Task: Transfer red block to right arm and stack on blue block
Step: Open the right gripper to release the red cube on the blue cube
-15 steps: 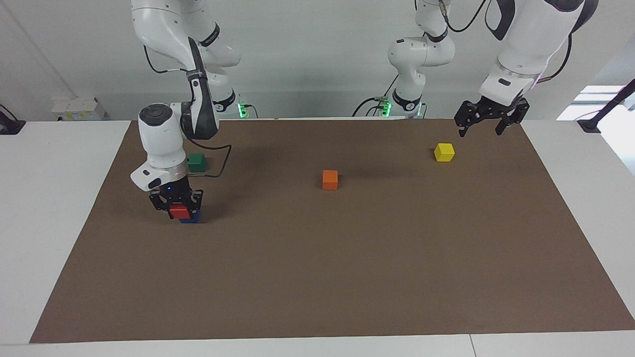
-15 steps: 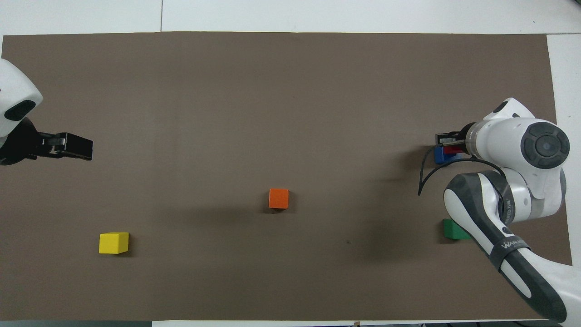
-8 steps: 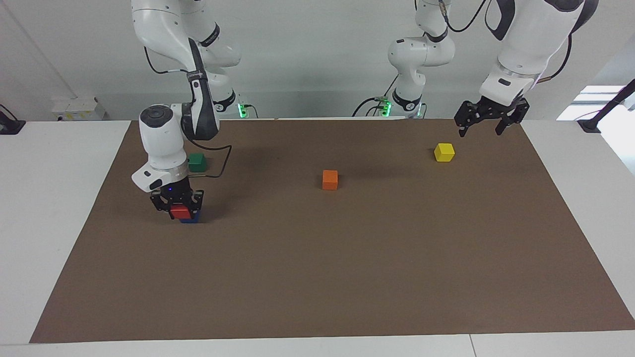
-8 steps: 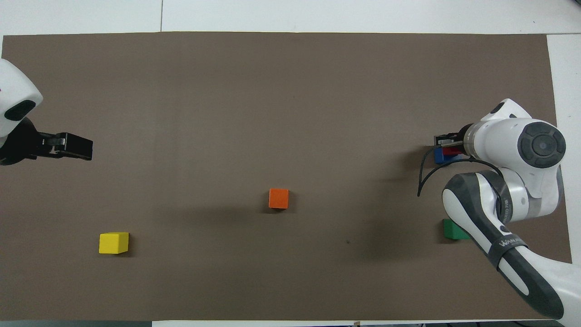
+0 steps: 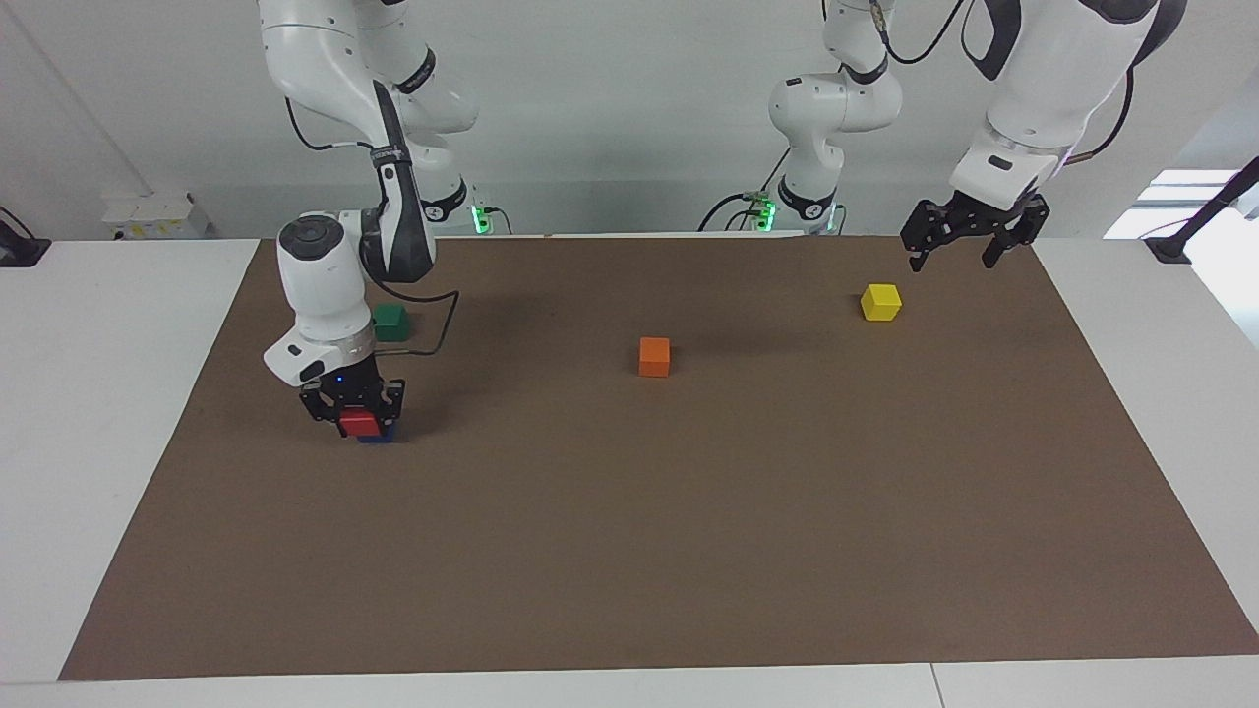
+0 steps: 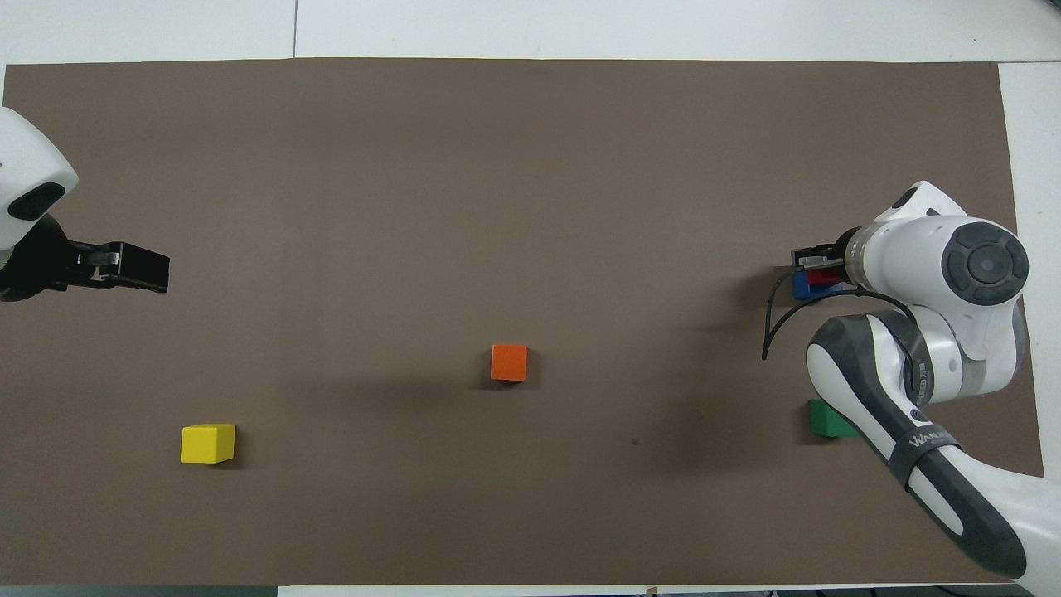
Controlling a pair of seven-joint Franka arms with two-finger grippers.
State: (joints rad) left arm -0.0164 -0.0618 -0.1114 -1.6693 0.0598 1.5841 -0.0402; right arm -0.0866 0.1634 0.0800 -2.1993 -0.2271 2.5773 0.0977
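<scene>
The red block (image 5: 359,423) (image 6: 822,276) sits between the fingers of my right gripper (image 5: 356,421) (image 6: 816,274), which is shut on it at the right arm's end of the mat. Directly under it lies the blue block (image 5: 378,434) (image 6: 802,285), mostly covered, with only an edge showing. The red block looks down on or just above the blue one; whether they touch I cannot tell. My left gripper (image 5: 956,258) (image 6: 141,269) hangs open and holds nothing, above the mat's corner at the left arm's end, beside the yellow cube.
An orange cube (image 5: 654,356) (image 6: 509,362) lies mid-mat. A yellow cube (image 5: 880,301) (image 6: 208,443) lies toward the left arm's end. A green cube (image 5: 390,322) (image 6: 829,419) sits nearer to the robots than the stack, partly under the right arm. A black cable (image 5: 438,324) loops beside it.
The right gripper with the red block has stayed practically in place over the blue block. The left arm has not moved.
</scene>
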